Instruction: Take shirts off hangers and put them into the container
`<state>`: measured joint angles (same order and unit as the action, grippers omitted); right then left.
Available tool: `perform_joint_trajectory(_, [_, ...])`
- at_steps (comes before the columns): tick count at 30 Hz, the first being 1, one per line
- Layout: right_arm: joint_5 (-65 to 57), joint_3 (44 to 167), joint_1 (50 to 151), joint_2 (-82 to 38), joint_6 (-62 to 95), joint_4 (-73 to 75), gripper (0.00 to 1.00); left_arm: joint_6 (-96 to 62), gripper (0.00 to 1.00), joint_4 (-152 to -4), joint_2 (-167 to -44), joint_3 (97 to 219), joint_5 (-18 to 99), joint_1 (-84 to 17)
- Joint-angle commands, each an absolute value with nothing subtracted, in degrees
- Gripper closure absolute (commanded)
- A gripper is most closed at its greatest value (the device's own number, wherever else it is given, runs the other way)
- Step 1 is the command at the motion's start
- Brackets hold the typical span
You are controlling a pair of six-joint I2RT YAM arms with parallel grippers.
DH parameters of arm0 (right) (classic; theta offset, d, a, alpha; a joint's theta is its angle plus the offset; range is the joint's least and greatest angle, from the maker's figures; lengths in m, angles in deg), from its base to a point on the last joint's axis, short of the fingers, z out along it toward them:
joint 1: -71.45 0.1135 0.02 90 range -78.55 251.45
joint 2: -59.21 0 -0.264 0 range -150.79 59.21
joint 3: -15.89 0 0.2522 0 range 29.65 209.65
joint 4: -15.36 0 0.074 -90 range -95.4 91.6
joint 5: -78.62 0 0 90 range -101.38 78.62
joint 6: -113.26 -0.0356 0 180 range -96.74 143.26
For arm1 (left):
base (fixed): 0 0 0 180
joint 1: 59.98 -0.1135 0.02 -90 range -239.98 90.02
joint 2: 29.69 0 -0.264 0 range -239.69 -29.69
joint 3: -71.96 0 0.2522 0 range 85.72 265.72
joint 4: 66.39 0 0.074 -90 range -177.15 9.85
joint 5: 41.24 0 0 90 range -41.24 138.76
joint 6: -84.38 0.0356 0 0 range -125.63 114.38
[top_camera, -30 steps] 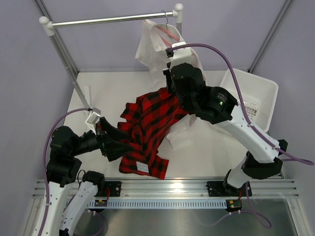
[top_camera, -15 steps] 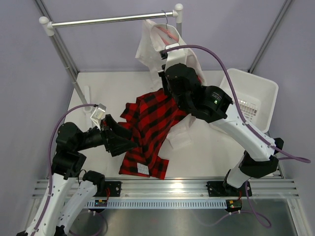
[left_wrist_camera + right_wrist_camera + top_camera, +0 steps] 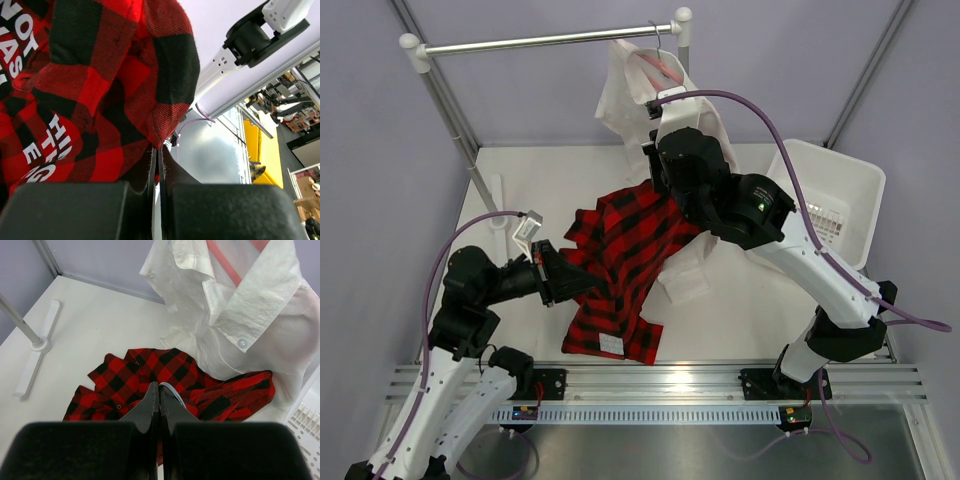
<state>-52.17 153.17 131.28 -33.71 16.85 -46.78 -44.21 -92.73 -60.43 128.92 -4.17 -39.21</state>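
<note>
White surface [image 3: 740, 310] first, since it's the biggest thing: it carries most of the mess, and my worry is things getting dragged across it.

The plaid shirt [image 3: 620, 270] is hanging mid-frame in the top view, off any hanger I can see, and nowhere near the container [image 3: 840, 158] over at the right edge. Its upper end runs up under the right arm, and its right side hangs in front of the white shirt's tail. If I haul the plaid away, I reckon that overlap could tug the white one along.

The white shirt [image 3: 620, 100] hangs at upper centre on the pink hanger [image 3: 225, 265], hooked on the rail [image 3: 540, 40]. A sideways pull there could swing the hanger or pop its hook off, and the right arm is crowded right against the cloth.

The left gripper [image 3: 157, 150] has its jaws squeezed together on what looks like a thin bit of the plaid's left edge. A pinch that small may slip out on the lift.

The right gripper [image 3: 159, 390] has its jaws together too, above the plaid's upper end. I can't tell if anything is pinched. If it is holding cloth, the two arms could end up pulling against each other. The grey-brown hanger I can't spot at all.
</note>
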Motion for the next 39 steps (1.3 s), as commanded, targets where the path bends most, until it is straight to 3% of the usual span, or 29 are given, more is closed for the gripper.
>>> perform_joint_trajectory(1, [-51.54,154.81,130.78,-31.76,15.97,-44.02,1.0,-44.21,1.0,-92.45,-59.57,129.14,-2.13,-38.71])
perform_joint_trajectory(8, [-61.79,156.11,130.69,-36.67,16.41,-43.93,1.0,-53.25,1.0,-89.29,-51.06,132.29,-6.51,-38.53])
perform_joint_trajectory(17, [-73.07,179.66,127.96,-53.9,15.18,-52.72,1.0,-59.94,1.0,-88.59,-43.75,134.06,-8.1,-38.54])
perform_joint_trajectory(27, [-67.8,178.63,122.61,-49.26,10.17,-50.97,1.0,-56.08,1.0,-97.02,-41.56,125.36,-7.23,-38.62])
perform_joint_trajectory(39, [-63.59,180.55,115.93,-50.12,10.43,-50.7,1.0,-64.07,1.0,-91.49,-34.09,121.93,-13.29,-38.62])
